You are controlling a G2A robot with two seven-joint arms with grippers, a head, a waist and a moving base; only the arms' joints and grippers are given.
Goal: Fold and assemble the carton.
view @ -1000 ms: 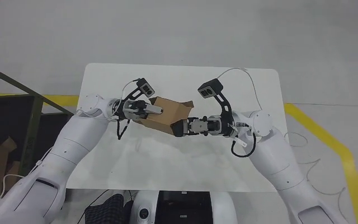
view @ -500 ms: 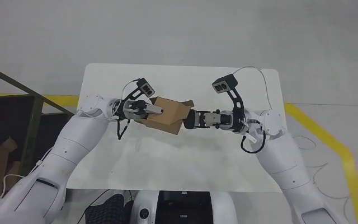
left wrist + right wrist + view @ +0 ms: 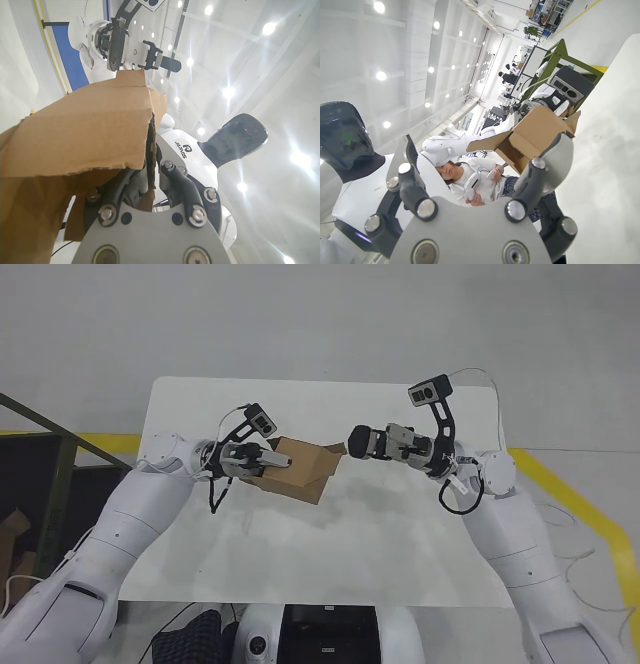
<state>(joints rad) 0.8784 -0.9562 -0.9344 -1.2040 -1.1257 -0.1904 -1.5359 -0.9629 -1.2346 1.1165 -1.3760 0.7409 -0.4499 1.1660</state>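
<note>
The left gripper (image 3: 262, 461) is at the left end of the carton (image 3: 305, 469) and has a firm hold on it. In the left wrist view, one thin cardboard wall of the carton stands between the two fingers (image 3: 176, 175), which are pressed closed against it from both sides.

The carton is a brown box, not yet assembled. It lies at a slant, and its open end points away from the left gripper. The right wrist view looks into this open end: the inside is bare and the flaps stand out around it. The white table (image 3: 420, 554) is below the carton. I cannot tell if the lower edge of the carton touches it.

The right gripper (image 3: 358, 443) is just beside the far right corner of the carton, near the flap there, and it seems not to touch it. Its fingers (image 3: 407, 150) are spread wide apart, and nothing is between them.
</note>
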